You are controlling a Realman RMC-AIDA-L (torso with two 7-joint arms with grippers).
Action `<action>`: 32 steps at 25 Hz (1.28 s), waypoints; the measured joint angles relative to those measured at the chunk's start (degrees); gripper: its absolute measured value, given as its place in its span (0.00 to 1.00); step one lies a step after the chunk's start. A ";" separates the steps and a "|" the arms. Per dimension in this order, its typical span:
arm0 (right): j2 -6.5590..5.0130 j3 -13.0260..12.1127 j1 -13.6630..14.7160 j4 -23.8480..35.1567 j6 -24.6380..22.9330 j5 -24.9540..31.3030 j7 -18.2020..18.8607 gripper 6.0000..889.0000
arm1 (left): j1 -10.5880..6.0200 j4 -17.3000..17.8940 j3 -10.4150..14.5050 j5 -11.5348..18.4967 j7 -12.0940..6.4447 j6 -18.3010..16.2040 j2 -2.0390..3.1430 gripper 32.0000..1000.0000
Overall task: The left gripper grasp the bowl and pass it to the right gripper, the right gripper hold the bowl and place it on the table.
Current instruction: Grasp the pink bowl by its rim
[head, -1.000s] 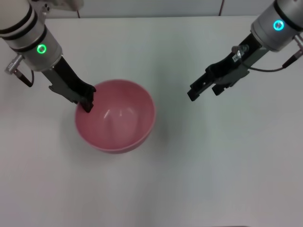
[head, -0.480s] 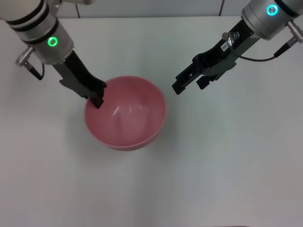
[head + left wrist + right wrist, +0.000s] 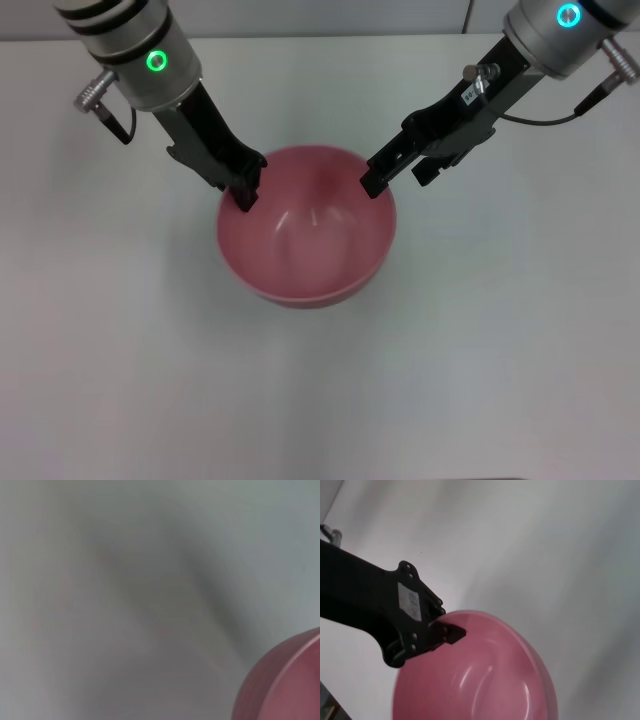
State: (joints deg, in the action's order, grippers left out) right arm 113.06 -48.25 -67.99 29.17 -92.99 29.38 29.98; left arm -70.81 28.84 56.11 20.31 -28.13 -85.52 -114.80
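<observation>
The left gripper (image 3: 245,190) is reaching down and inward from the upper left, its fingers pinching closed at the tips. The right gripper (image 3: 375,182) is slanting in from the upper right, fingers parted, tips facing the left one.

A bare white table (image 3: 500,350) and plain backdrop suggest a robot lab.

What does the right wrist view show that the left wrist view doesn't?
Only the right wrist view: the left gripper clamped on the bowl's rim, and a wide view of the bowl's glossy inside. Only the left wrist view: nothing extra, just a corner of the bowl at the picture's edge, no fingers. Both: the pink-red bowl and the white table behind it.
</observation>
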 joint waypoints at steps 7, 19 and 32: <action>0.00 -0.15 -0.04 0.00 0.54 -0.26 -0.01 0.97 | -1.14 -0.01 0.06 1.17 0.00 -0.54 -0.38 0.08; 0.48 -1.86 -0.41 -0.15 2.20 -0.29 0.17 0.88 | -2.13 -0.01 0.11 2.39 0.00 -0.82 -0.75 0.09; 1.75 -5.78 -1.66 -0.32 3.72 -0.41 0.35 0.48 | -2.55 -0.01 0.05 2.45 -0.09 -1.09 -1.20 0.11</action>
State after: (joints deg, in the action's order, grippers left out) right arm 114.81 -54.03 -69.65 28.85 -89.28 28.98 30.33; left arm -73.36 28.82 56.16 22.75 -28.21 -86.62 -115.99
